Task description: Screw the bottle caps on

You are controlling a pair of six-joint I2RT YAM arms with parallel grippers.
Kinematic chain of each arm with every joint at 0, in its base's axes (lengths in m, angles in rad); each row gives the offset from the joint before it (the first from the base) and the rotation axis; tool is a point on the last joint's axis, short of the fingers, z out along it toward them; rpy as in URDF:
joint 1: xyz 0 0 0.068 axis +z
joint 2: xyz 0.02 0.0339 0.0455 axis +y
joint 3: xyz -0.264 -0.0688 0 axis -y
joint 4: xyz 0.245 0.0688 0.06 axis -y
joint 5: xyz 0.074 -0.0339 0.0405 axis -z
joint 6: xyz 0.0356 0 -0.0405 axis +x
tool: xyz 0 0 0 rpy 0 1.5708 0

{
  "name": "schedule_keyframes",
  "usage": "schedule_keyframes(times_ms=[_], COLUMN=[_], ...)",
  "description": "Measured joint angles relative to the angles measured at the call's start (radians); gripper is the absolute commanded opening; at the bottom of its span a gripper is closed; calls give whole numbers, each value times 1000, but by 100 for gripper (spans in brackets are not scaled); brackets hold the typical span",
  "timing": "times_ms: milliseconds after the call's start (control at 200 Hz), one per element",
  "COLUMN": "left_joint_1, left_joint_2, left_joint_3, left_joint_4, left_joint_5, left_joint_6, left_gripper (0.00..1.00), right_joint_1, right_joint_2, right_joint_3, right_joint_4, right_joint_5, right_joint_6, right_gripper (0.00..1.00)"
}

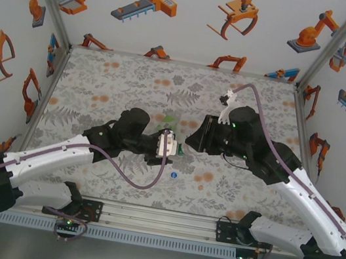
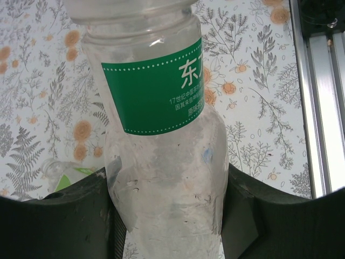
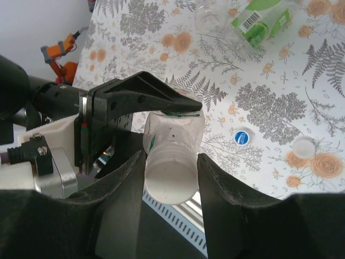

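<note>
The left claw (image 2: 168,216) is clamped on the green-labelled bottle (image 2: 156,91) at mid-table, the right claw (image 3: 171,167) on its pale cap (image 3: 169,189). Keep the cap square to the neck and turn gently, bottle held steady.

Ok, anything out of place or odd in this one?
A spare bottle lies on its side on the mat, and a blue cap and a white cap lie loose nearby. The held bottle looks fine; nothing looks spilled or damaged.
</note>
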Motion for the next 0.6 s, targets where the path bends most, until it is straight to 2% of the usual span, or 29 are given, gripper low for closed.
schedule_keyframes(times_ms=[70,215,260,416,601], left_joint_1=[0,0,0,0,0], left_joint_2=[0,2,4,19,19], left_joint_3=[0,0,1,21,41], left_joint_4=[3,5,6,0,-11], left_joint_5=[-1,2,7,48,101], left_joint_6=[0,0,1,5,9], left_gripper=[0,0,0,0,0], right_joint_1=[0,0,0,2,3], right_joint_2=[0,0,0,2,-2], right_joint_3=[1,5,8,38,68], right_joint_4=[-1,-5,-9,-43,-55], right_joint_5=[10,16,16,-3,-105], right_joint_6=[25,20,-2,-153,-434], right_gripper=[1,39,46,58,59])
